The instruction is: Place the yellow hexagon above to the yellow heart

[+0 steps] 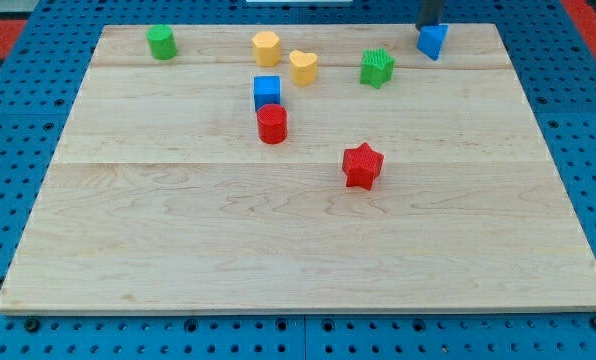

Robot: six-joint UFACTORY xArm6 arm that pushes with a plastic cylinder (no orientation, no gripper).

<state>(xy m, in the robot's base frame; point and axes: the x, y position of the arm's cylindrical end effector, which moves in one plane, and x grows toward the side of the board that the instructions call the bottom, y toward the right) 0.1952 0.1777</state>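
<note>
Rod [429,12] cut off by view's top; my tip hidden behind blue block [432,41].

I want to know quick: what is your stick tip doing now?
My tip: no gripper, holds nothing, at the view's top right, just above the blue block.

Nothing here can be read. No letters, numbers, labels, brand marks or signs show on the desk [308,260], on any block, or on the blue pegboard [8,130] around it.
</note>
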